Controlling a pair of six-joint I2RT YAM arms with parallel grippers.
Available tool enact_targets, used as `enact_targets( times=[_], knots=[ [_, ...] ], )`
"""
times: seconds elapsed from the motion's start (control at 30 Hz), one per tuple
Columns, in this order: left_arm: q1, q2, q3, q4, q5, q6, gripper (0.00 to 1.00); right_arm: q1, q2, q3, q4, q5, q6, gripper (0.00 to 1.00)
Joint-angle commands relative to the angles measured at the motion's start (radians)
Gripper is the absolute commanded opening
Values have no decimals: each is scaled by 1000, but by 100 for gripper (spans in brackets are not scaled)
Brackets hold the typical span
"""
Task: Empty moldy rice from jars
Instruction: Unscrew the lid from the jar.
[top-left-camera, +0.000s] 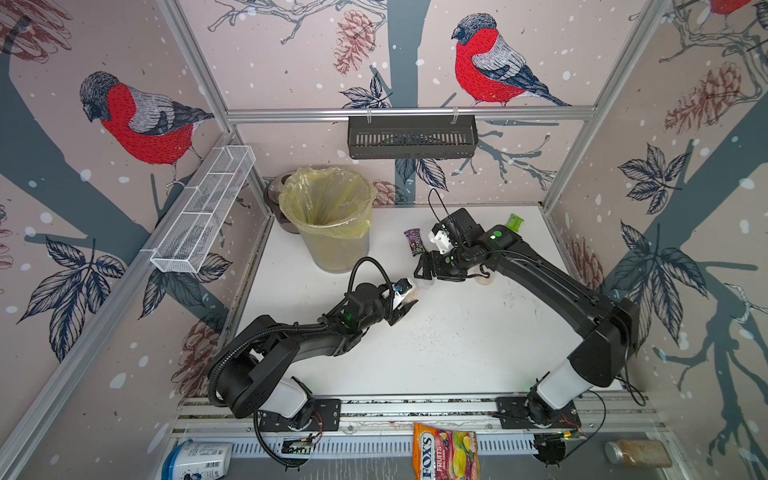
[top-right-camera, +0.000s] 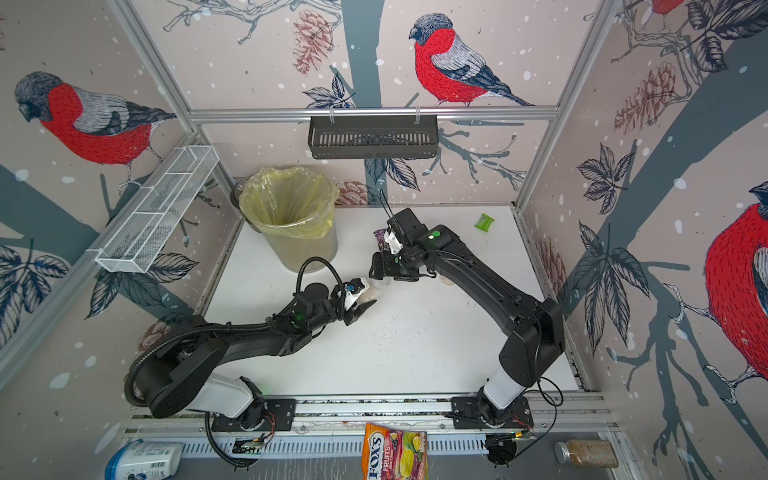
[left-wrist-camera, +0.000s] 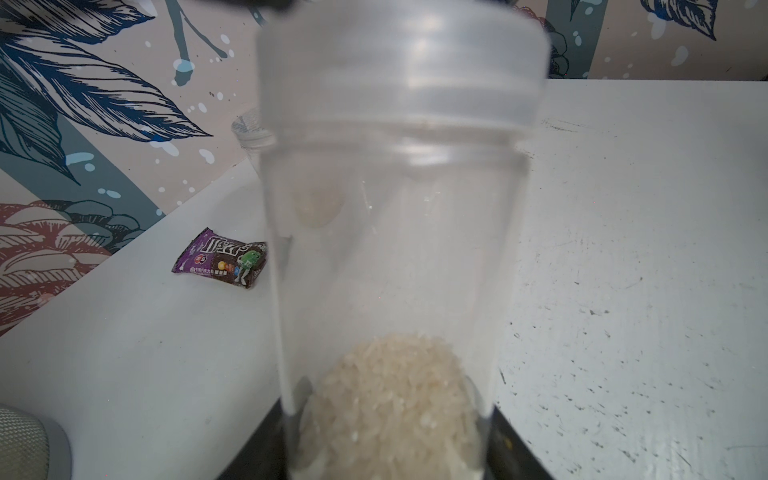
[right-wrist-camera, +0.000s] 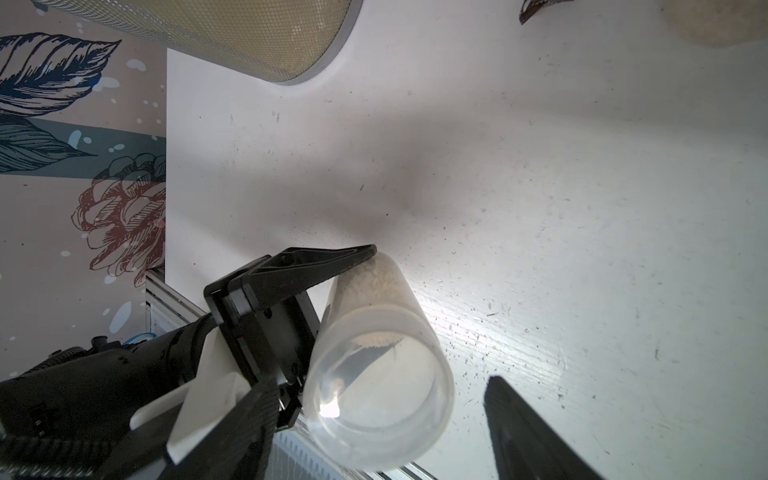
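**Top views.** My left claw was clamped on a slim jar, which it held roughly upright over the white table. The right claw sat just past the jar's lid end with its jaws apart. I listed a lined bin beyond the left claw and a purple sweet packet close behind the right claw. Another jar was mostly hidden under the right arm. A green packet lay well apart.

**Left wrist.** The slim jar blocked most of my view. Moldy rice was heaped at the claw end, and the clear lid was on. The purple packet showed beside the jar.

**Right wrist.** The lid faced me. The right claw's fingers showed, one on each side of it. The bin's mesh wall lay beyond.
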Motion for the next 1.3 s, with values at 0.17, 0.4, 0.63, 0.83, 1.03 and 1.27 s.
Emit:
enact_targets(
  times=[0.17,0.4,0.63,0.83,1.03,1.27],
  knots=[
    [3,-7,2,50,-4,8,0,-2,12,3,-11,-7,-31,76],
    [3,-11,1,42,-8,10,0,-2,8,0,-11,-16,-40,72],
    [3,-21,2,36,-10,12,0,-3,-4,-21,1,-32,-43,69],
    [3,-9,7,34,-4,9,0,-2,-20,-33,18,-44,-40,65],
    [3,-9,4,34,1,5,0,-6,-14,-34,36,-101,-91,51],
    [3,-11,-8,42,18,1,0,-21,12,22,-3,-106,-244,43]
  ],
)
